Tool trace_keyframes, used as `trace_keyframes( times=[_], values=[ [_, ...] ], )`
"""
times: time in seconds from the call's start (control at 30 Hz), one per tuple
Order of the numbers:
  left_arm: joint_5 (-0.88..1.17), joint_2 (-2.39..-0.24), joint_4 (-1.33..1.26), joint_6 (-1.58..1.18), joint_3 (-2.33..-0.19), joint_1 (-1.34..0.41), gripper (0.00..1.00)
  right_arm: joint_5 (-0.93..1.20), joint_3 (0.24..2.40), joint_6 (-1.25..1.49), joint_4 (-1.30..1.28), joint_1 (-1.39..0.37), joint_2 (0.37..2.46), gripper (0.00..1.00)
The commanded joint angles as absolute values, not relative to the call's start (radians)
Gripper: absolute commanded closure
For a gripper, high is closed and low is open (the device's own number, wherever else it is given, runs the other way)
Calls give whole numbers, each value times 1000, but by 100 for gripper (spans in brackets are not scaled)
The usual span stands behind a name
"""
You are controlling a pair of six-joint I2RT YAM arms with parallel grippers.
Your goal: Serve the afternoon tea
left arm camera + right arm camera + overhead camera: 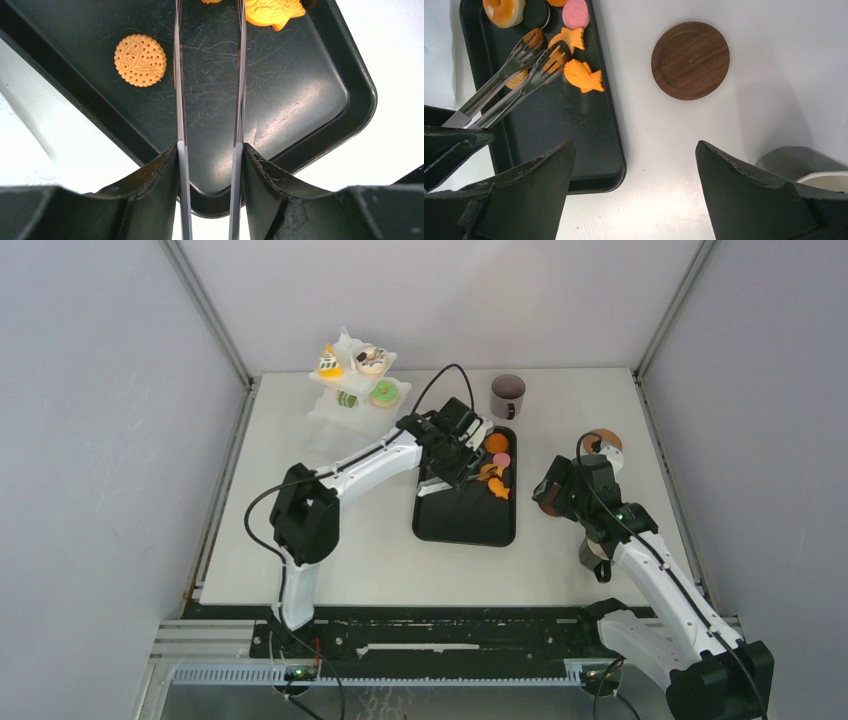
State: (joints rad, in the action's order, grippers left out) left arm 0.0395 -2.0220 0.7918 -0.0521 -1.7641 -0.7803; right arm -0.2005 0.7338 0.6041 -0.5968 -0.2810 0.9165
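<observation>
My left gripper (pixel 210 147) is shut on a pair of metal tongs (pixel 179 100), one arm pressed against each finger. The tongs (pixel 506 97) reach out low over the black tray (pixel 310 100), their forked tips among the toy pastries. A round orange cookie (pixel 140 60) and an orange fish pastry (pixel 272 11) lie on the tray. More pastries sit at its far end: two fish (pixel 584 76), a pink cookie (pixel 576 14) and an orange doughnut (pixel 504 10). My right gripper (pixel 634 150) is open and holds nothing, above bare table right of the tray. One dark mug (pixel 507 395) stands behind the tray, another (pixel 799 162) under my right wrist.
A white tiered stand (pixel 355 380) with several pastries on it stands at the back left. A round wooden coaster (pixel 690 60) lies right of the tray. Grey walls close the table on three sides.
</observation>
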Motion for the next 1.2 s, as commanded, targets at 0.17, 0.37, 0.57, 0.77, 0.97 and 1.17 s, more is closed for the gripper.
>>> trace_keyframes(
  times=[0.17, 0.37, 0.57, 0.77, 0.97, 1.17],
  values=[
    [102, -2016, 785, -15, -1856, -801, 49, -201, 752, 592, -565, -274, 907, 2],
    [71, -2031, 790, -12, -1873, -805, 49, -200, 752, 591, -563, -273, 912, 2],
    [34, -2078, 800, -3, -1924, -807, 49, -193, 752, 592, -557, -273, 914, 2],
    [27, -2110, 828, 0, -1960, -807, 50, -190, 753, 589, -552, -273, 914, 2],
    [20, -2062, 838, -2, -1920, -810, 53, -186, 753, 592, -551, -273, 913, 2],
    [-3, -2016, 851, 11, -1869, -816, 49, -183, 752, 592, -552, -273, 912, 2]
  ],
)
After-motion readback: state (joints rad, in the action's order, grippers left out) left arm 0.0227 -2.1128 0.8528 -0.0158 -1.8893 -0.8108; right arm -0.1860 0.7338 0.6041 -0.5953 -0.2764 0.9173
